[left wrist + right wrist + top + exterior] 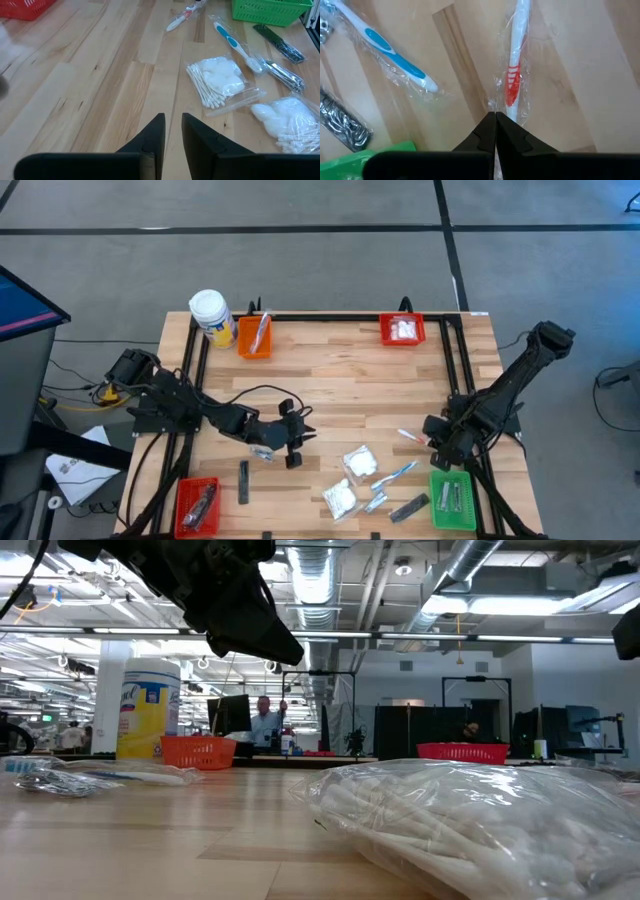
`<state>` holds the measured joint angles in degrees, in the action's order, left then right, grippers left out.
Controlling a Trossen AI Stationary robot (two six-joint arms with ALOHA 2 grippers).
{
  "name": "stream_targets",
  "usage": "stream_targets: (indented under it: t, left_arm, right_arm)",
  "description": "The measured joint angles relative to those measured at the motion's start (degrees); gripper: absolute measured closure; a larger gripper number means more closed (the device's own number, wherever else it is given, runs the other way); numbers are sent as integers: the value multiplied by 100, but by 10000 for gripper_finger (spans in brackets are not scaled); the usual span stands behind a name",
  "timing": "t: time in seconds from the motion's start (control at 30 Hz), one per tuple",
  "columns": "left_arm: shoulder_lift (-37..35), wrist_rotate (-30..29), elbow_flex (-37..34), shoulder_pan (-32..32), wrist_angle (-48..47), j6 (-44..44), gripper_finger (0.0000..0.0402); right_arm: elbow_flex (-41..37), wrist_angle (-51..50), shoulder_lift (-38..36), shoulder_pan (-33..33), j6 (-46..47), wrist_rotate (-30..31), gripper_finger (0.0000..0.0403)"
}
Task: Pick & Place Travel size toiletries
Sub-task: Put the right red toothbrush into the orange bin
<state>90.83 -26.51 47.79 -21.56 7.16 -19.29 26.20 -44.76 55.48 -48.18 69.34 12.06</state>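
- Fingertips of the right gripper (495, 116) pressed together with no gap, above the end of a white-and-red toothbrush (514, 75); toothbrush lying flat on the wooden table (340, 380), just beside the green bin (452, 500), toward the table's middle.
- Left gripper (173, 119) nearly closed, a thin slit between its dark fingers (154, 131), nothing between them, hanging over bare wood well apart from the green bin, across the table.
- White-and-blue toothbrush (390, 52) in clear wrap near the red-striped one, also close to the green bin.
- Two white puffy packets (360, 461) of cotton swabs between the left gripper and the green bin, lying close together.
- Silvery sachet (342, 122) beside the head of the white-and-blue toothbrush.
- Dark flat bar (408, 507) beside the green bin, another dark bar (243, 481) far from it, near the red bin (197, 505) at the opposite front corner.
- Orange bin (254, 335) and yellow jar with white cap (212, 317) at the far edge, diagonally across from the green bin; second red bin (402, 330) also at the far edge, on the green bin's side.
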Motion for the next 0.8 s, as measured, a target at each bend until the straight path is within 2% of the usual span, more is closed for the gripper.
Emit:
stream_targets:
  t: [0.23,0.5,0.8]
  left_arm:
    - [0,1,0,0,0,-1,344]
    - [0,1,0,0,0,-2,344]
    - [0,1,0,0,0,-2,344]
  right_arm:
    - [0,1,0,-2,195,-4,376]
    - [-1,-13,172,-2,218,-14,284]
    - [-2,-22,962,-4,225,-132,193]
